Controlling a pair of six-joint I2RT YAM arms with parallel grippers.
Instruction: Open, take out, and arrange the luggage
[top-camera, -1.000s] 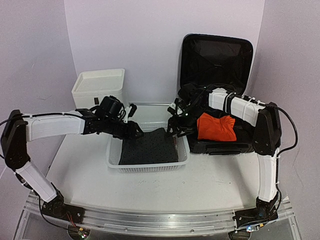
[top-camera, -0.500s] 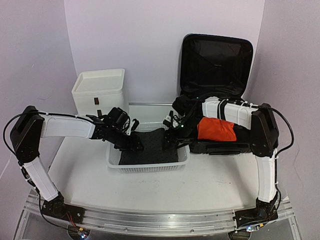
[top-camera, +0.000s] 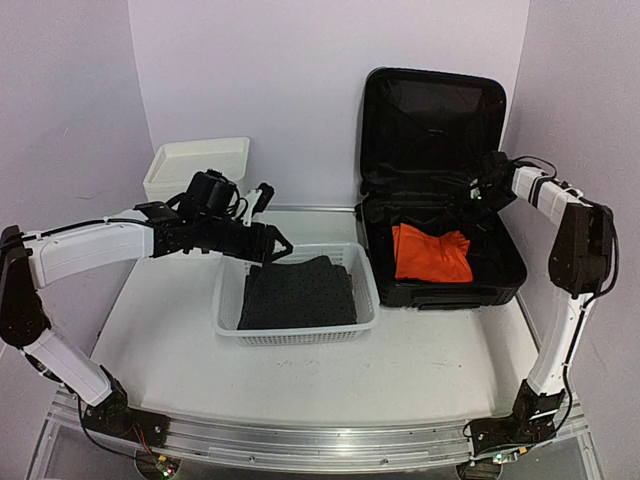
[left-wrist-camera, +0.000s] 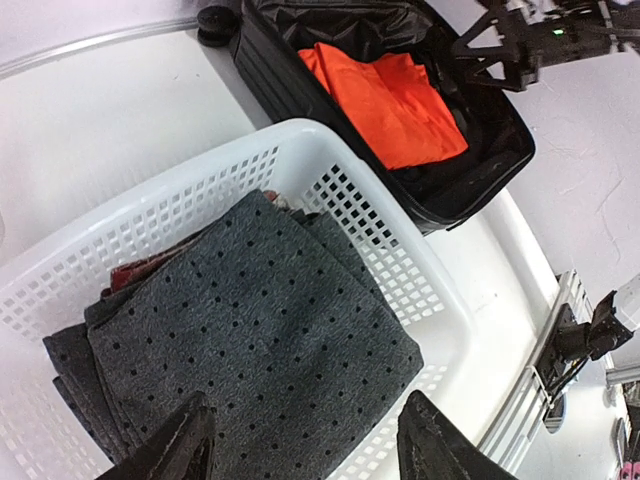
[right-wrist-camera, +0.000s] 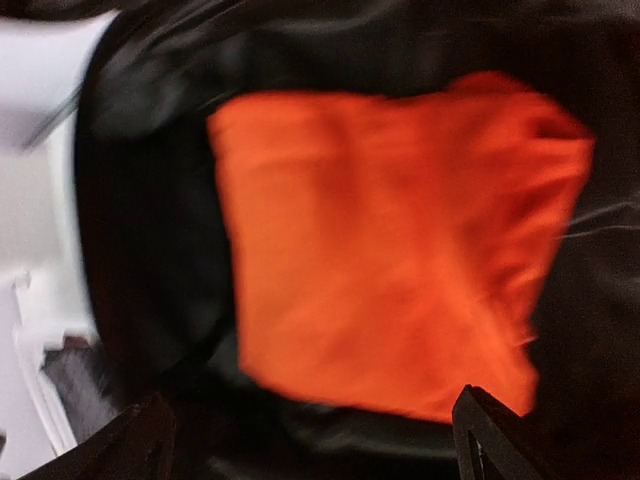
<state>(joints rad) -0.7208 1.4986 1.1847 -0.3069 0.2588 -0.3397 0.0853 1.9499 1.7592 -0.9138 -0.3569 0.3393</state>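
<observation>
black luggage (top-camera: 430, 120) open at upper right, grey cloth (top-camera: 298, 293) in basket (top-camera: 297, 334), orange garment (top-camera: 432, 253) not yet out; looks about halfway, left gripper (left-wrist-camera: 308, 400) part open and right gripper (right-wrist-camera: 312, 395) wide, empty.

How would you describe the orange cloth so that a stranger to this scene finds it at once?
Find the big black suitcase, open on the right of the table. A folded orange cloth lies in its lower half on black lining. It is the only bright piece; the neighbouring white basket holds a dark grey cloth.
</observation>
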